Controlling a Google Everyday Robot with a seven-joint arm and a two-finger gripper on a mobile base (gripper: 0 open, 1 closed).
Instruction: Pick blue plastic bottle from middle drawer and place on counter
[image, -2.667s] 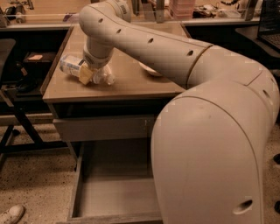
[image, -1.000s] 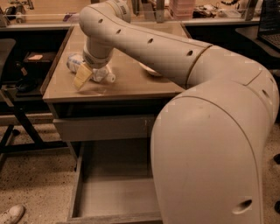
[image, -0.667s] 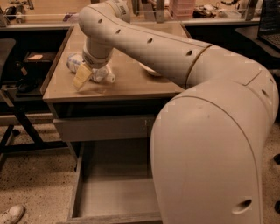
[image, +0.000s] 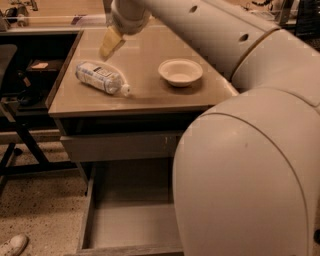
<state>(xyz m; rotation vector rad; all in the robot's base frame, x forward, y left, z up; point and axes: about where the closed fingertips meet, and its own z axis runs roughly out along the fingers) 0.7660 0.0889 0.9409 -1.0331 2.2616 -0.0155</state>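
Observation:
The blue plastic bottle (image: 100, 77) lies on its side on the left part of the tan counter (image: 150, 97), its white cap pointing right and toward the front. My gripper (image: 111, 44) hangs a little above and behind the bottle, apart from it and holding nothing. The middle drawer (image: 127, 225) stands pulled out below the counter, its grey floor bare. My large pale arm fills the right side and hides the drawer's right part.
A white bowl (image: 180, 71) sits on the counter right of the bottle. A closed grey drawer front (image: 120, 146) is under the counter edge. A dark frame (image: 20, 100) stands left. A bench (image: 50, 20) runs behind. A white shoe (image: 12, 245) is on the floor.
The gripper was down at the bottle on the counter; now it has lifted up and off it. The bottle lies free on the counter.

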